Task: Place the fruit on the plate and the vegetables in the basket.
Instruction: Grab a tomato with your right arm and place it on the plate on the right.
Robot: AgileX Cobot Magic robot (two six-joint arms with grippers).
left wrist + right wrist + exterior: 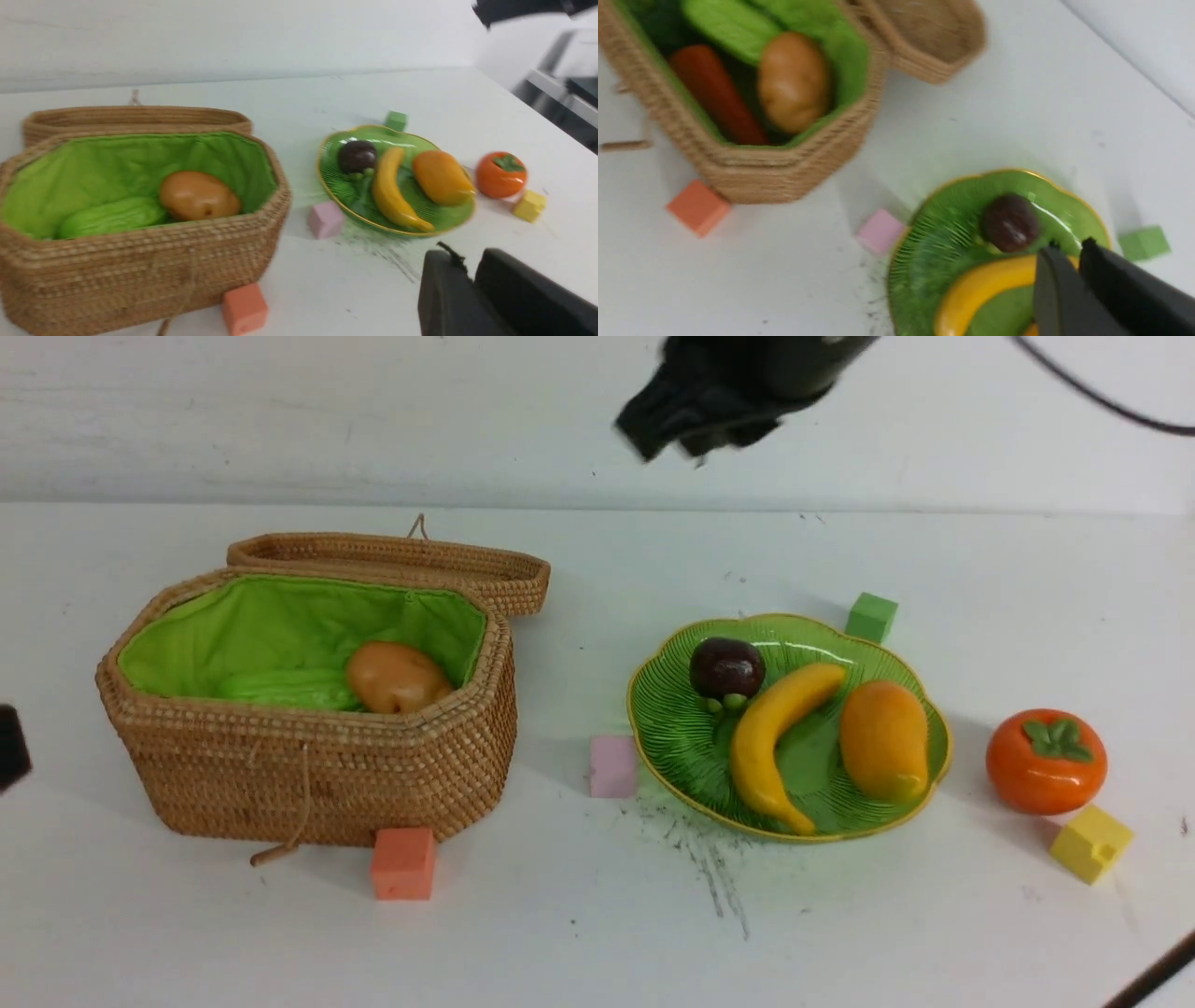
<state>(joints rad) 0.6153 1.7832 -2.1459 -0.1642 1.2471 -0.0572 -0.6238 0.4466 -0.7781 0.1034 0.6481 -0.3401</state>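
Note:
The wicker basket [308,775] stands open at the left, its lid [392,560] folded back. In it lie the cucumber [289,689], the potato [397,677] and, seen from the right wrist, the carrot [717,95]. On the green plate [681,737] lie the mangosteen [726,667], the banana [770,742] and the mango [884,740]. The persimmon [1046,761] sits on the table right of the plate. My right gripper [1066,247] hangs high above the plate, shut and empty; it shows blurred in the front view [695,415]. My left gripper [467,261] is shut and empty, high above the table.
Foam cubes lie about: orange [403,863] in front of the basket, pink [612,766] between basket and plate, green [871,617] behind the plate, yellow [1090,843] beside the persimmon. Dark scuff marks [709,863] streak the table in front of the plate.

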